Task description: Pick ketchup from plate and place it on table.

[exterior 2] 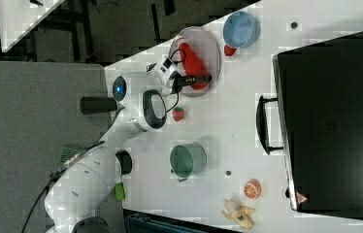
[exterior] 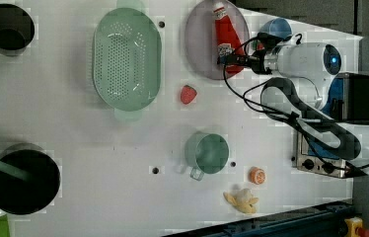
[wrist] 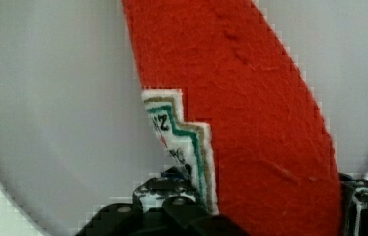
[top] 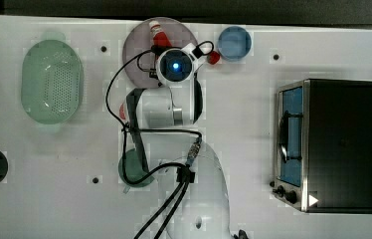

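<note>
We see the ketchup (exterior: 227,38) lying flat on the pale lilac plate (exterior: 200,42) at the far edge of the white surface (exterior: 74,148), its whitish cap pointing away from the arm and its labelled base toward it. The Franka arm's end effector (exterior: 233,60) is lowered over the bottle's base end, one finger on each side of the red body, as the wrist view shows with a dark fingertip (wrist: 172,206) at the label's edge. The jaws stand partly apart around the bottle, and they have now pinched it.

The ketchup (wrist: 251,123) has a fuzzy, felt-like skin with a stitched label, so we judge it a soft, light toy rather than a hard bottle. It should give under pressure, resist slipping and survive a drop. We would grip it across the wide lower body, where the fingers now sit, not the narrow neck.

A small red roundish object (top: 214,58) lies between the plate and the blue bowl (top: 234,43). A strawberry (exterior: 188,94) rests on the open surface beside the green basket (exterior: 127,59), near bare space where the bottle could be set down.
</note>
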